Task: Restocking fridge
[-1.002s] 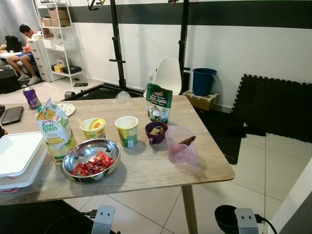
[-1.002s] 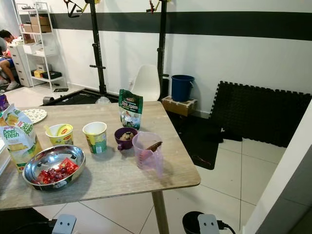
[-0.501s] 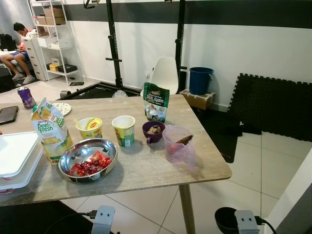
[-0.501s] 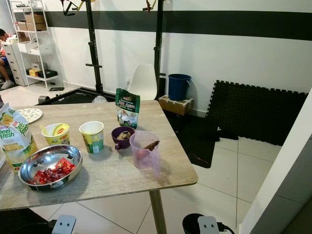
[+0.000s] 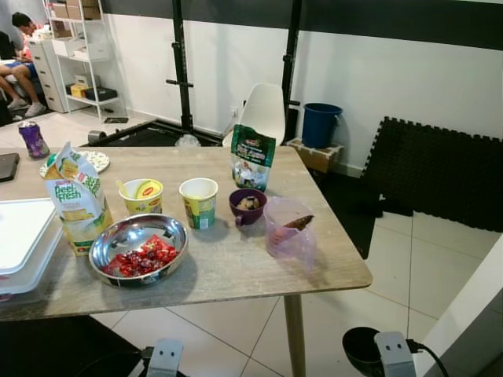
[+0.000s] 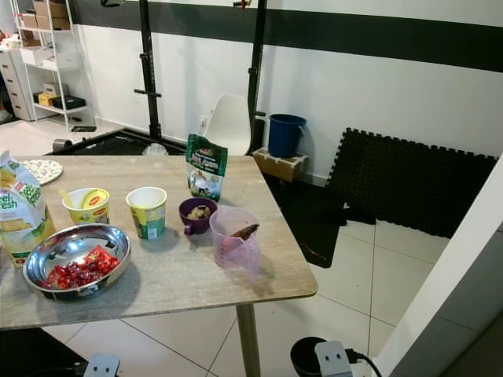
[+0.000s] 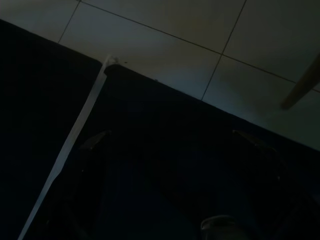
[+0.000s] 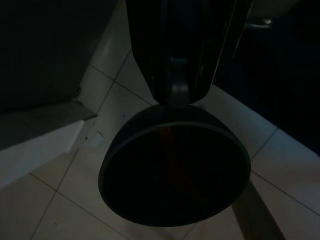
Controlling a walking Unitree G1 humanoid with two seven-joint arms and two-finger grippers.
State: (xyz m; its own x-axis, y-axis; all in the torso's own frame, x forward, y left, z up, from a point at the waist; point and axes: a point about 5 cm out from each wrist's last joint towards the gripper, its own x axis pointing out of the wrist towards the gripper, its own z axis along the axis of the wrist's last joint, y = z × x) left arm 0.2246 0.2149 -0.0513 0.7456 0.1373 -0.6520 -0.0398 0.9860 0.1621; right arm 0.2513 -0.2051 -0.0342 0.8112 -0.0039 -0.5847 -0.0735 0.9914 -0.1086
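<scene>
A wooden table (image 5: 236,275) stands before me with food on it. On it are a Peel Fresh juice carton (image 5: 75,200), a steel bowl of red sweets (image 5: 138,249), a yellow noodle cup (image 5: 143,195), a green and yellow cup (image 5: 199,202), a purple mug (image 5: 247,206), a pink measuring jug (image 5: 288,230) and a green pouch (image 5: 252,157). Both arms hang low under the table's near edge. In the dark left wrist view my left gripper (image 7: 172,165) points at the floor, fingers apart, nothing between them. The right wrist view looks down on a black round object (image 8: 175,167).
A white lidded container (image 5: 20,243), a purple can (image 5: 33,139) and a plate (image 5: 93,160) sit on the table's left. Beyond it are a white chair (image 5: 264,114), a blue bucket (image 5: 321,126), black foam mats (image 5: 440,169), a shelf (image 5: 75,47) and a seated person (image 5: 20,47).
The whole picture has shifted as the camera moved; the far wall and mats sit as far off as before. Nothing on the table has moved.
</scene>
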